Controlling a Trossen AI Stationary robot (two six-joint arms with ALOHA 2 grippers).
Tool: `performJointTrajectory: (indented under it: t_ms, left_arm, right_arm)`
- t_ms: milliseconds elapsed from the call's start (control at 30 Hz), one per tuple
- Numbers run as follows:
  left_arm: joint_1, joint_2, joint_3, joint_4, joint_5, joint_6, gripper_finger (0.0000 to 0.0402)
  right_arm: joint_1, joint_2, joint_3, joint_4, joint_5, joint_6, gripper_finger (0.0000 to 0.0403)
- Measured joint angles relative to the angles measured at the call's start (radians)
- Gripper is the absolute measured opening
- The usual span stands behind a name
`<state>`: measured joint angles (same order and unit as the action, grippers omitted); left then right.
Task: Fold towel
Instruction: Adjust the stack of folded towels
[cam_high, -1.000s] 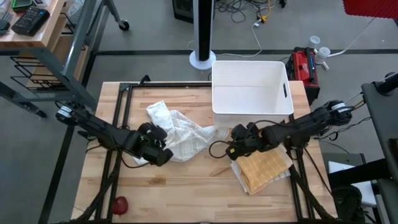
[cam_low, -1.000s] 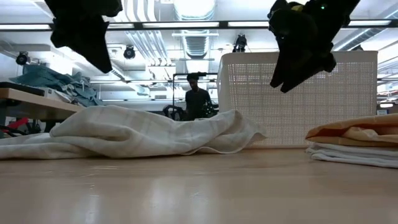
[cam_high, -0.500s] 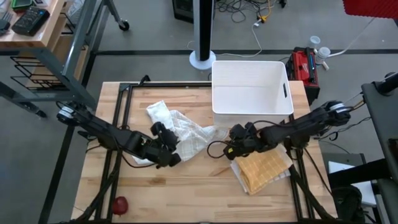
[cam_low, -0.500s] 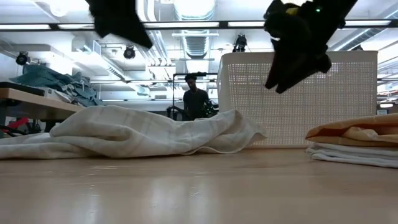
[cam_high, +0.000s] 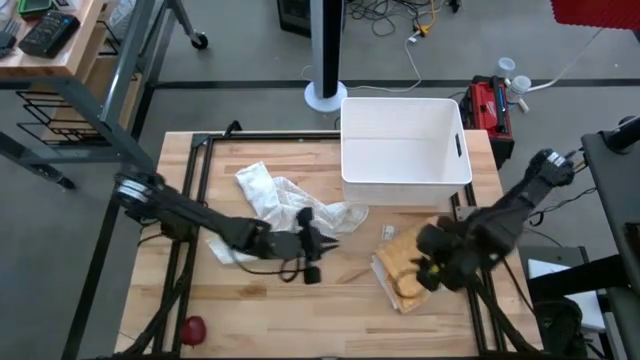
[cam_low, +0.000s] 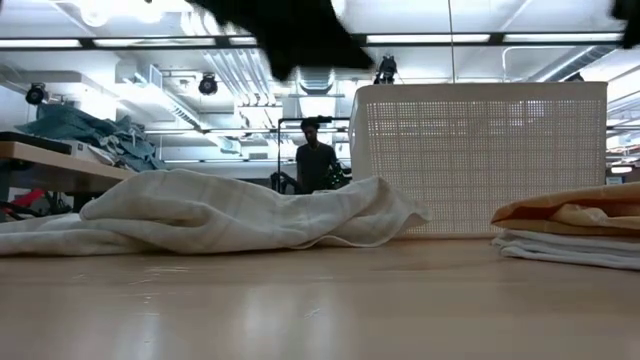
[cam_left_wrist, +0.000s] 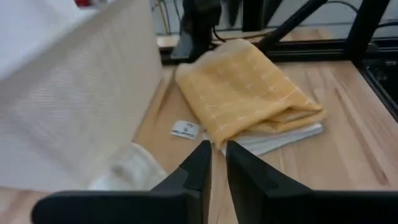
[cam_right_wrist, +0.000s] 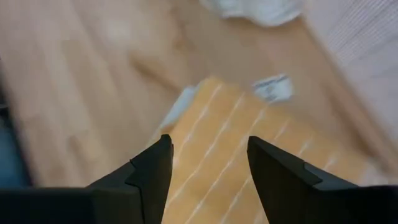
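A crumpled white towel (cam_high: 285, 210) lies in a heap at the table's middle left, its underside on the wood (cam_low: 220, 215). My left gripper (cam_high: 328, 240) hovers short of the heap's right end and points toward the table's right. Its fingers (cam_left_wrist: 214, 165) are open by a narrow slit, with nothing between them. My right gripper (cam_high: 425, 272) hangs open above a folded yellow towel (cam_high: 430, 262), fingers (cam_right_wrist: 208, 162) wide apart and clear of it. The yellow towel (cam_left_wrist: 249, 93) rests on a folded white one (cam_left_wrist: 280, 140).
A white perforated basket (cam_high: 405, 140) stands at the far right of the table. A small label (cam_high: 388, 232) lies on the wood between the two towels. A red ball (cam_high: 192, 328) sits at the near left. A person stands in the room beyond (cam_low: 315, 160).
My left gripper has swung from the heap's near left side toward the table's right, still short of the heap's right end, and turned to point more level. My right gripper has risen and gone from the basket's front toward the near right, above the yellow towel. The towels have not moved.
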<state>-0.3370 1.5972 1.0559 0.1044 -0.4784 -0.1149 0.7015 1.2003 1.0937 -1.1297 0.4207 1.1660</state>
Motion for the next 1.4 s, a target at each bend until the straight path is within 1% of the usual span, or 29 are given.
performJointTrajectory:
  t_ms: [100,200,333,467,567,600,667,733,833,900,967,1033,1100,1267,1333,1400]
  left_arm:
    - [0.041,0.119,0.027,0.048,0.09,0.004,0.0029]
    - [0.071,0.254,0.116,0.08,0.202,0.046,0.0016]
    - [0.111,0.406,0.294,0.07,0.343,0.113,0.0002]
    - [0.157,0.54,0.478,0.029,0.443,0.199,0.0005]
    - [0.183,0.636,0.632,-0.086,0.465,0.23,0.0003]
    - [0.189,0.668,0.684,-0.133,0.475,0.244,0.0001]
    - [0.196,0.734,0.774,-0.234,0.5,0.274,0.0001]
    - [0.198,0.807,0.862,-0.269,0.523,0.299,0.0002]
    - [0.196,0.896,0.982,-0.357,0.531,0.322,0.0001]
    - [0.195,0.941,1.054,-0.454,0.529,0.323,0.0001]
    - [0.196,0.966,1.11,-0.551,0.505,0.312,0.0001]
    - [0.199,0.969,1.142,-0.686,0.451,0.306,0.0001]
    - [0.204,0.966,1.152,-0.811,0.415,0.304,0.0]
    - [0.212,0.941,1.144,-1.102,0.408,0.342,0.0]
    - [0.211,0.929,1.142,-1.183,0.409,0.363,0.0]
    - [0.211,0.91,1.138,-1.222,0.409,0.368,0.0]
  right_arm:
    - [0.123,-0.001,0.014,-0.038,0.002,0.164,0.0194]
    - [0.215,0.029,0.031,-0.149,-0.009,0.344,0.0175]
    - [0.297,0.093,0.043,-0.257,-0.075,0.502,0.0129]
    - [0.345,0.131,0.053,-0.271,-0.109,0.58,0.0067]
    - [0.377,0.142,0.064,-0.272,-0.107,0.647,0.002]
    - [0.39,0.145,0.063,-0.273,-0.106,0.669,0.001]
    - [0.412,0.151,0.063,-0.273,-0.106,0.718,0.0006]
    - [0.429,0.161,0.061,-0.279,-0.107,0.75,0.001]
    - [0.443,0.176,0.056,-0.28,-0.107,0.768,0.0007]
    - [0.446,0.185,0.051,-0.279,-0.106,0.773,0.0002]
    - [0.446,0.196,0.048,-0.279,-0.106,0.775,0.0002]
    - [0.446,0.204,0.044,-0.279,-0.106,0.781,0.0002]
    - [0.446,0.21,0.038,-0.277,-0.105,0.786,0.0001]
    - [0.446,0.226,0.004,-0.232,-0.102,0.781,0.0001]
    - [0.446,0.231,-0.023,-0.176,-0.084,0.773,0.0]
    - [0.446,0.235,-0.054,-0.115,-0.057,0.771,0.0]
